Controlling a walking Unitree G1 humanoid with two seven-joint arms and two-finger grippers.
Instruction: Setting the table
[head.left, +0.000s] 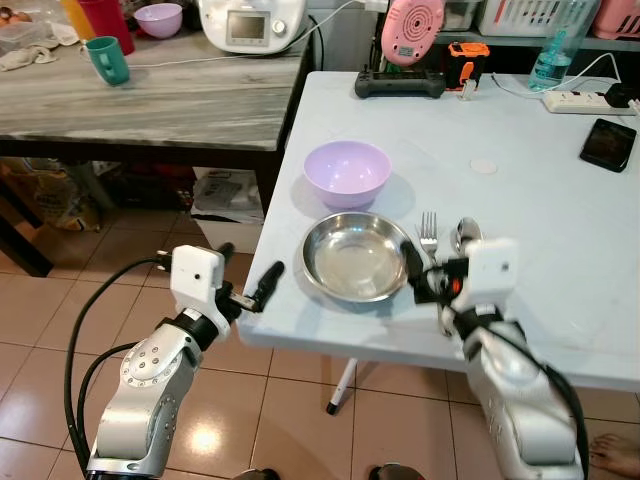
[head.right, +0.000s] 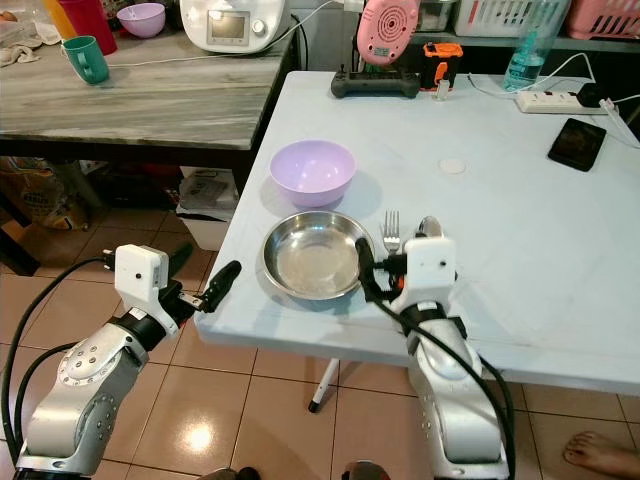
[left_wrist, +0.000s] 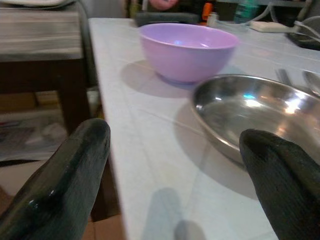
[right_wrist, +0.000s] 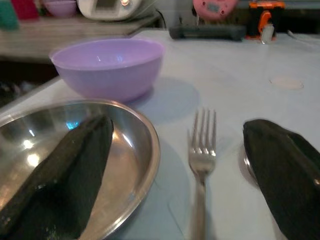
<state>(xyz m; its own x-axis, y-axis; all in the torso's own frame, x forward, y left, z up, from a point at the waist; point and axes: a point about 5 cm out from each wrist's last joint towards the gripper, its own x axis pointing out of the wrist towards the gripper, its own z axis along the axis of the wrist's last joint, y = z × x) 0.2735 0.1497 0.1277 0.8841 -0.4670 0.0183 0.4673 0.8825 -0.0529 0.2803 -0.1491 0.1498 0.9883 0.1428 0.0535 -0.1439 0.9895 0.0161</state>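
Note:
A lilac bowl (head.left: 347, 172) stands on the pale table (head.left: 540, 250) near its left edge. Just in front of it sits a shallow steel plate (head.left: 355, 257), with a fork (head.left: 428, 233) and a spoon (head.left: 467, 235) lying to its right. My right gripper (head.left: 430, 275) is open and low over the table; one finger (right_wrist: 75, 165) is above the plate's right rim and the other (right_wrist: 280, 160) over the spoon, so the fork (right_wrist: 202, 155) lies between them. My left gripper (head.left: 250, 272) is open at the table's front left edge, pointing past the plate's left side, holding nothing.
A grey wood-look counter (head.left: 180, 105) stands to the left with a teal mug (head.left: 106, 60) and a white appliance (head.left: 250, 22). At the table's far end are a black controller (head.left: 400, 85), a power strip (head.left: 580, 100) and a phone (head.left: 607, 143). A person's foot (head.left: 615, 455) rests on the tiled floor.

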